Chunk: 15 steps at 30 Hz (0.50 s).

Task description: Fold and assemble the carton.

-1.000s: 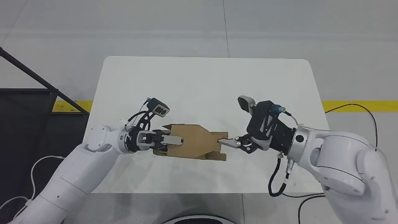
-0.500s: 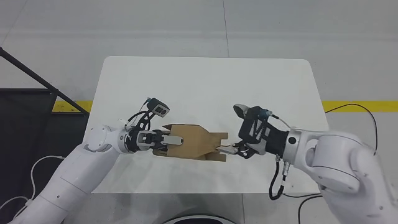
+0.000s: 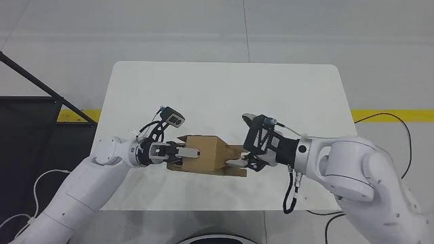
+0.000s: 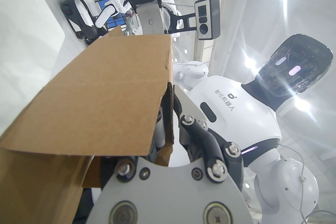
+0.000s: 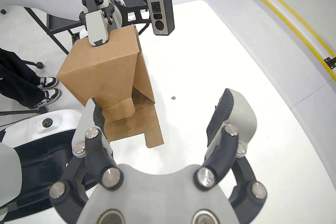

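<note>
Near the table's (image 3: 224, 95) front edge, the carton (image 3: 203, 154) stands half raised between my claws. My left claw (image 3: 190, 154) pinches its top panel. My right claw (image 5: 160, 107) gapes wide, holding nothing, one finger (image 5: 98, 114) against the end flaps. A dark speck (image 5: 173, 98) lies just beside the carton.

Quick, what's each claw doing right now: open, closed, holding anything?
Left claw: closed on the carton.
Right claw: open at the carton's flap, holding nothing.

Left gripper (image 3: 190, 153) clamped, right gripper (image 5: 160, 104) spread wide.
</note>
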Available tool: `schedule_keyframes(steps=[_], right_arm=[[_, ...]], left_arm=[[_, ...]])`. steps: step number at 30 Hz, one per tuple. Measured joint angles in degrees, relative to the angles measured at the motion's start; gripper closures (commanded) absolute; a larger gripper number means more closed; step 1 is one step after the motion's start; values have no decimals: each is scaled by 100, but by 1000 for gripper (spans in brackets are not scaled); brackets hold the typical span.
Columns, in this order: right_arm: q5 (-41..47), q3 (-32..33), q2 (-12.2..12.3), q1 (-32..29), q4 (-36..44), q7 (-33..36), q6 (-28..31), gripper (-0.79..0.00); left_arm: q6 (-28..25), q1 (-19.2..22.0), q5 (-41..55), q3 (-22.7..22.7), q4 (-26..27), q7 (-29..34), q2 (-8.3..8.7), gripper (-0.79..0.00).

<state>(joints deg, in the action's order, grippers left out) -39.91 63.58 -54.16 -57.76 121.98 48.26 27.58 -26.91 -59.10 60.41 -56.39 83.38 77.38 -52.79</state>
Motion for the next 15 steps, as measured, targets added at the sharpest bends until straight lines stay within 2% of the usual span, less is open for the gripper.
schedule_keyframes(steps=[15], right_arm=[[-48,-462,-104,329,-217,0,-53,-785]], left_arm=[[0,0,0,0,0,0,0,0]])
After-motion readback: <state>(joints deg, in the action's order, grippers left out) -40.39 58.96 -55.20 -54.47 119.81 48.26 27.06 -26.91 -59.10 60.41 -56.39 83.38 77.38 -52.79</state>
